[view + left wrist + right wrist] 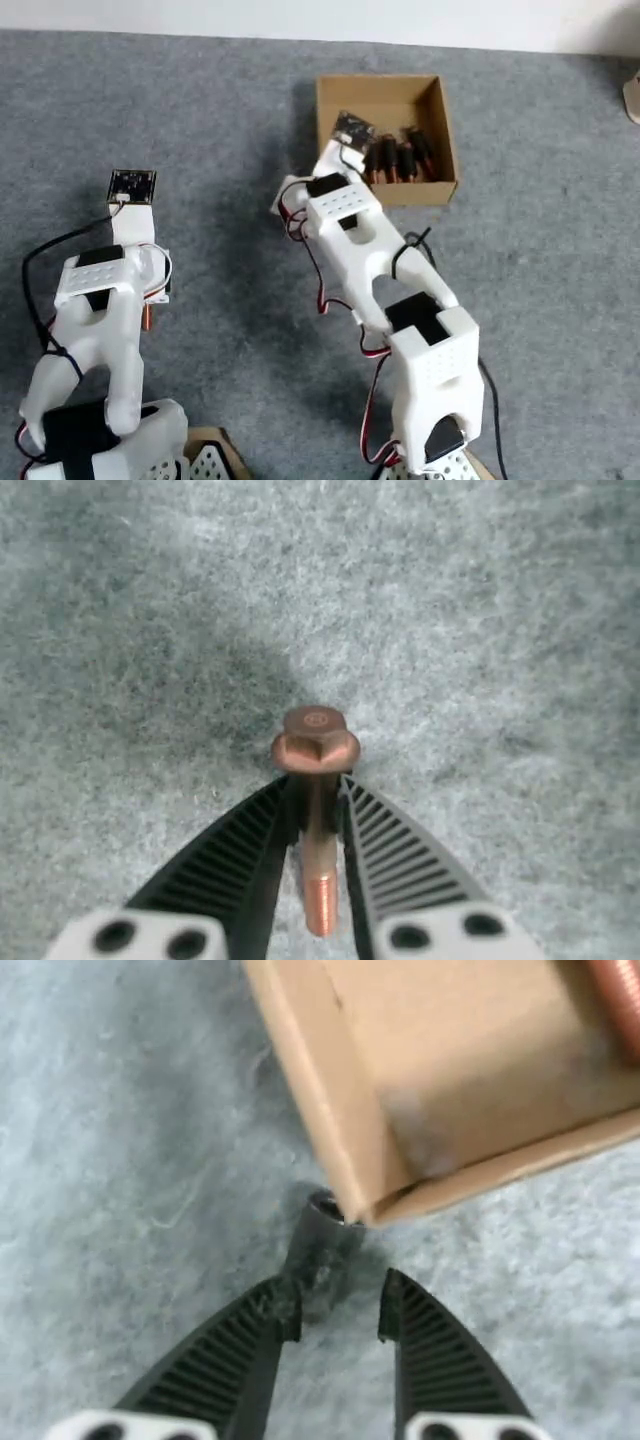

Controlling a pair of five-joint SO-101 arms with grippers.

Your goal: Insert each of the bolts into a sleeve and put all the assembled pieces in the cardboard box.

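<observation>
Several assembled pieces (400, 158) already in cardboard box (385, 84). Left gripper (316, 788) clamped on a bolt (315, 742), unsleeved. Right gripper (338, 1305) open, holding nothing, over a black sleeve (322, 1232) lying at the box's outer corner, possibly touching it. One pair left, likely.

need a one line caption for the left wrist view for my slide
Left pincer shut on a copper bolt, head pointing outward, over grey carpet.
</observation>
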